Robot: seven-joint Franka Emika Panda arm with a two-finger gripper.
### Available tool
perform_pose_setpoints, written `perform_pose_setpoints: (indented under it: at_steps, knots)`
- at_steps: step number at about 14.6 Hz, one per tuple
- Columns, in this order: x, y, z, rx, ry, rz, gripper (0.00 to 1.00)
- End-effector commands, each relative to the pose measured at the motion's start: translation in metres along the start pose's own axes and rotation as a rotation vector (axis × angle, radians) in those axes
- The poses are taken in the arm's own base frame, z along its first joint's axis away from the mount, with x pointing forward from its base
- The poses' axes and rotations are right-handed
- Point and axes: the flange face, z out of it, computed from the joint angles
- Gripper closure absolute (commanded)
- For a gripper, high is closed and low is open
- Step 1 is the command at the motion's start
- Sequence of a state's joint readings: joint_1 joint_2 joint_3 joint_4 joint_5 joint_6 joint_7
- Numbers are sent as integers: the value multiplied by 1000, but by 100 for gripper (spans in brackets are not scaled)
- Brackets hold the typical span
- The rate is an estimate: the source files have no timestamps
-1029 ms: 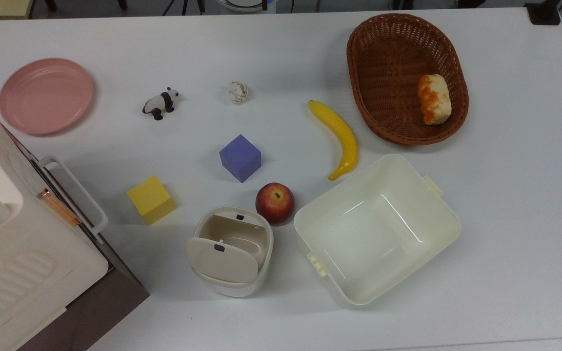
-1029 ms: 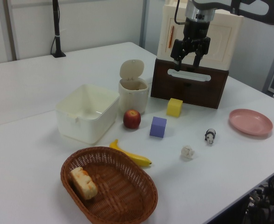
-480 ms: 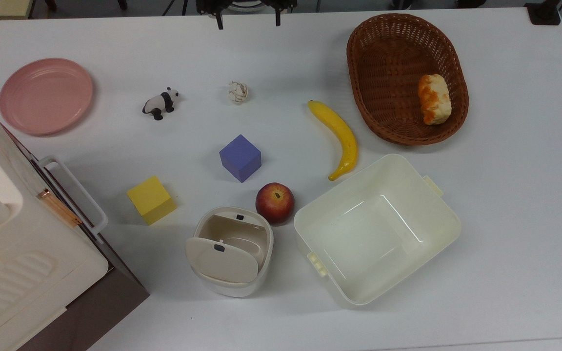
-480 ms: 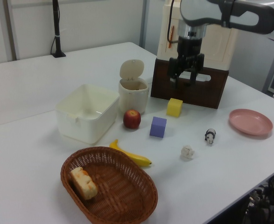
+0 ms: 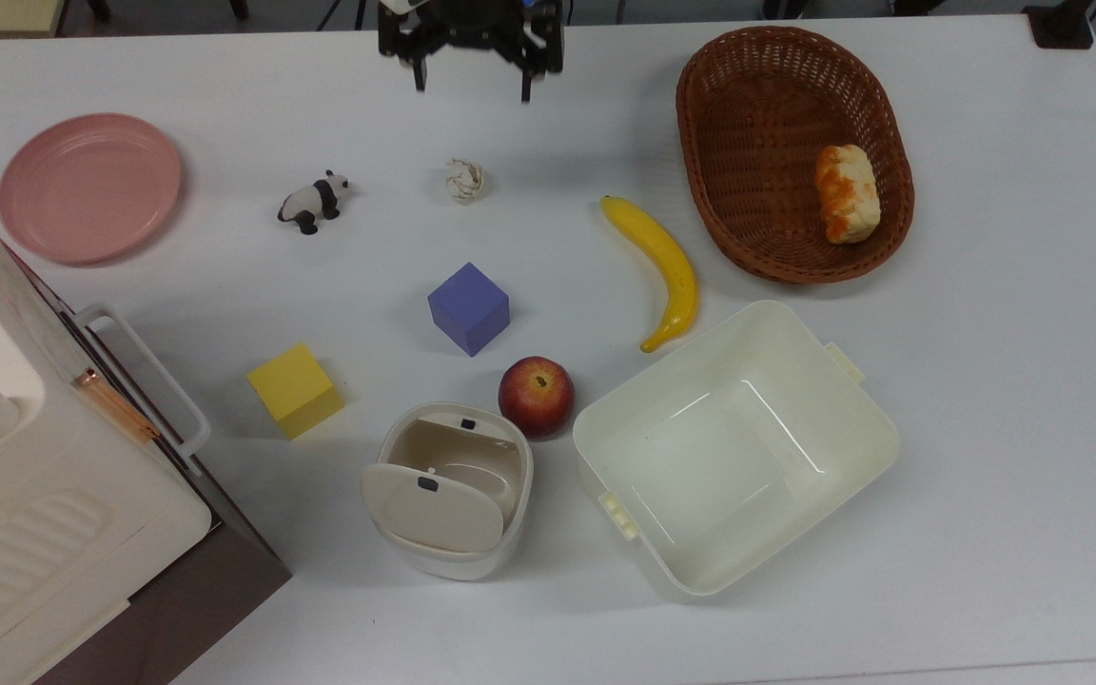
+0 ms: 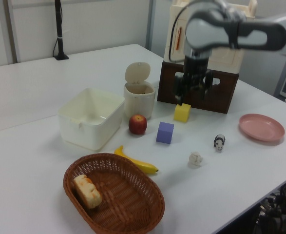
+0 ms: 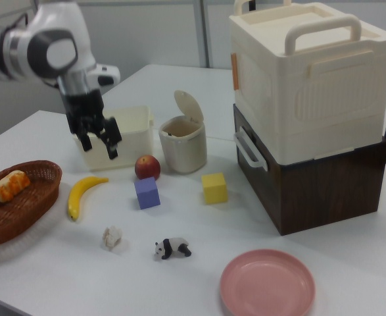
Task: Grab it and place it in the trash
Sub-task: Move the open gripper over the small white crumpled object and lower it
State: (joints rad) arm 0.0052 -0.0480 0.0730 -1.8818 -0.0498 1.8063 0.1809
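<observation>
The paper ball (image 5: 464, 181) lies on the bare tabletop (image 5: 986, 381) between the panda figurine (image 5: 314, 202) and the banana (image 5: 661, 266), roughly round with no clear long axis or heading. The pincer (image 5: 470, 88) hangs spread wide and empty, short of it. It should centre over the ball, descend straight and close gently, any angle serving, before carrying to the trash bin (image 5: 453, 490), whose lid stands open.

White rounded arm (image 7: 48, 39) with grey joint bands, black wrist, black two-fingered pincer (image 7: 99, 145)
</observation>
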Motion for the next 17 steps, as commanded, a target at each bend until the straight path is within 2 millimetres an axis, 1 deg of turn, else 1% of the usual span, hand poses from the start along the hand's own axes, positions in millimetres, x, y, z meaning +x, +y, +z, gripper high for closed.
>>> perform_pose_setpoints:
  at_steps: [1,2,3,5,6,7,9,12,13,17]
  knots:
    - [-64,5,55,-37,110,43,0]
    - [-71,7,69,-41,91,43,0]
    - [-74,9,76,-44,76,44,0]
    - [-79,13,85,-49,48,52,0]
    - [-81,14,92,-50,34,47,0]
    - [-80,17,96,-53,20,48,0]
    - [-77,22,99,-46,24,61,0]
    - [-72,22,115,-49,-4,61,0]
    - [-68,21,126,-51,-19,58,0]
    - [-53,24,152,-54,3,54,0]
